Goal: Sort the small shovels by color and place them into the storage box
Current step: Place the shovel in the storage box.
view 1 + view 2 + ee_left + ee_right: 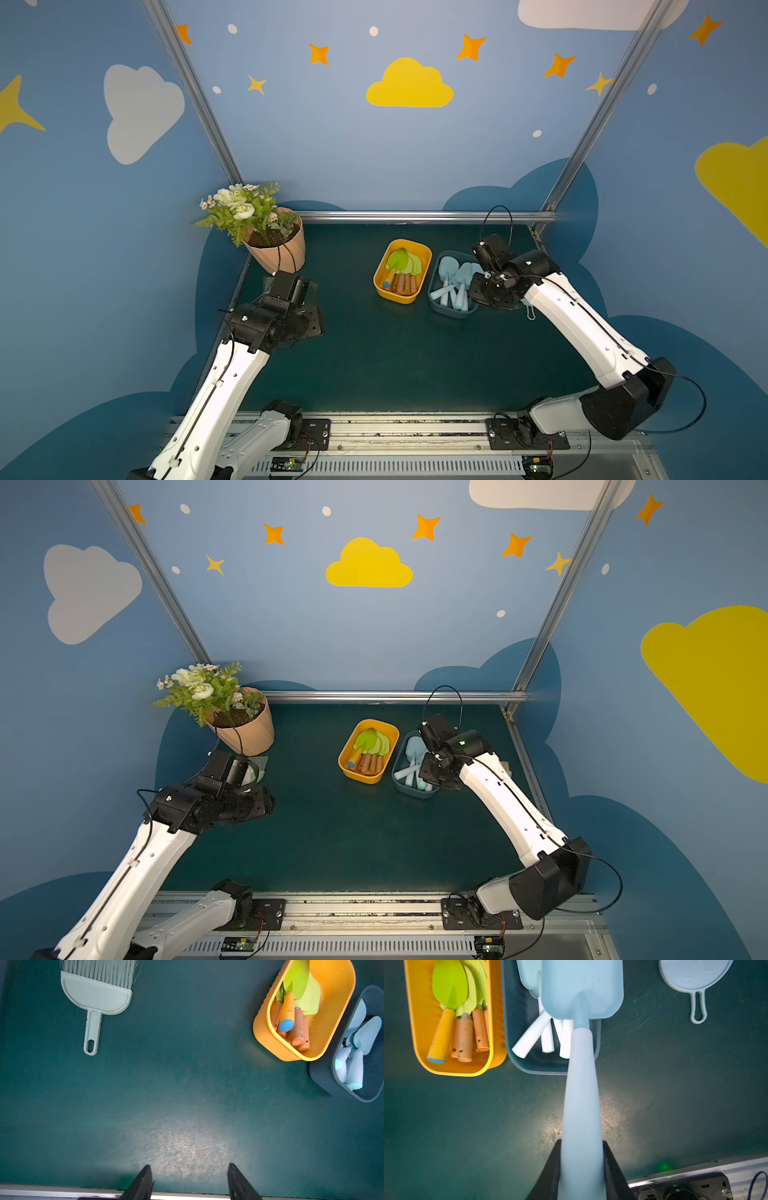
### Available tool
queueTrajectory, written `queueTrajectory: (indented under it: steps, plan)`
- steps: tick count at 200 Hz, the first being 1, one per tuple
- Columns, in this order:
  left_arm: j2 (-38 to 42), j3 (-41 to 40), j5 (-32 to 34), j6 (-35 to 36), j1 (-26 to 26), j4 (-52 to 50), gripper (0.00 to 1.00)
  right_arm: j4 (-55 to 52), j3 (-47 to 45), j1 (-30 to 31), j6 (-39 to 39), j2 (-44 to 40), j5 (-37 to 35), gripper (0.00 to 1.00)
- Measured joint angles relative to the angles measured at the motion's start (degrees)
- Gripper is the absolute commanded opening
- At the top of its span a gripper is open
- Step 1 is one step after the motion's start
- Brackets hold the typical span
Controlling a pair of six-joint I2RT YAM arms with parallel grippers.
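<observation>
**Blue shovel over the grey box**

In both top views the right arm [582, 324] reaches forward, wrist bent down over the grey box [451, 312]. Green shovels [405, 262] lie in the yellow box [399, 297]. In the left wrist view, the left gripper [189, 1165] is parted and empty above the mat [187, 1084]. In the right wrist view, the right gripper [581, 1145] clamps the blue shovel [581, 1084] by its handle, blade above that box. We would lower it level, handle inside the rim, then let go.
</observation>
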State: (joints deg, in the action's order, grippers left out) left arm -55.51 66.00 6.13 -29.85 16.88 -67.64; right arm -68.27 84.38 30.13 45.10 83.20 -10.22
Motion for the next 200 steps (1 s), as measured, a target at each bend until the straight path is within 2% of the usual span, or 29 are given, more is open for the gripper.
queueTrajectory:
  steps: [83, 200]
  plan:
    - [-0.04, -0.11, -0.33, 0.94, 0.00, 1.25, 0.51, 1.29, 5.55, -3.52, -2.97, 14.47, 10.80, 0.00]
    - [0.00, -0.28, -0.11, 1.53, 0.00, 1.27, 0.51, 2.80, 13.18, -3.85, -7.69, 22.86, 9.77, 0.00]
